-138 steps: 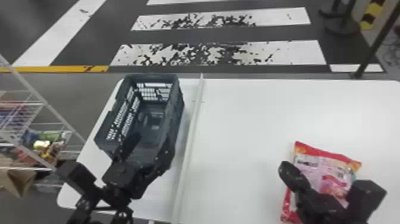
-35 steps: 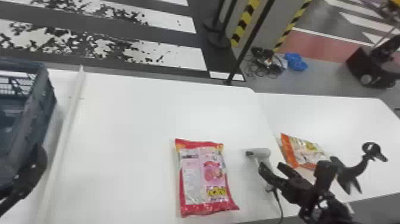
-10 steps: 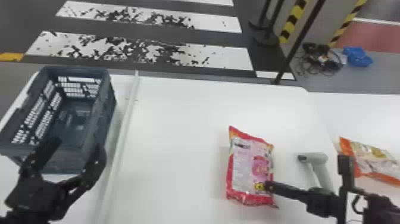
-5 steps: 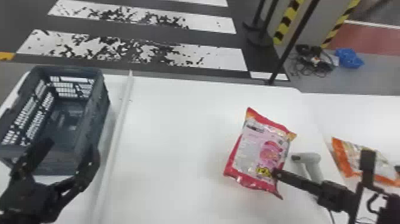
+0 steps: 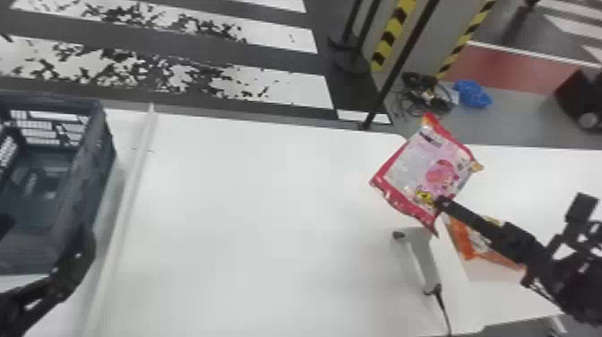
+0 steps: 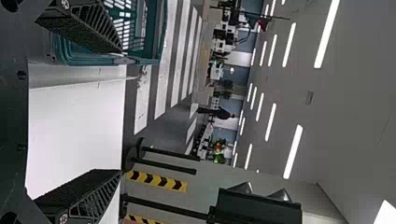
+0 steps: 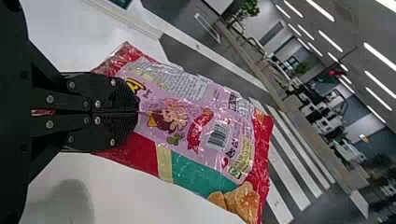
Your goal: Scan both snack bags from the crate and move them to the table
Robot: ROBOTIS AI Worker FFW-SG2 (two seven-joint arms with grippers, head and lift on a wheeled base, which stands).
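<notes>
- Head view: my right gripper [image 5: 440, 204] is pinching the red bag [image 5: 414, 166] near its lower edge. Bag is up over the table [image 5: 251, 201], tilted, printed pink face showing.
- Scanner [image 5: 423, 257] lies on the table just below the bag in this view, cord [image 5: 442, 309] running to the near side.
- Orange bag [image 5: 463, 237] lies flat to the right of the scanner, partly behind my right gripper.
- My left gripper [image 5: 47, 231] is at the near end of the crate [image 5: 101, 179], far left. Can't tell if they touch.
- Left wrist view: left gripper [image 6: 121, 111] has its fingers spread wide, nothing between them. Crate is beside one finger, white tabletop behind.
- Right wrist view: right gripper [image 7: 138, 112] has its fingers closed together on the red bag, film creased at the tips. Bag extends out past them, barcode [image 7: 218, 136] visible, tabletop behind it.
</notes>
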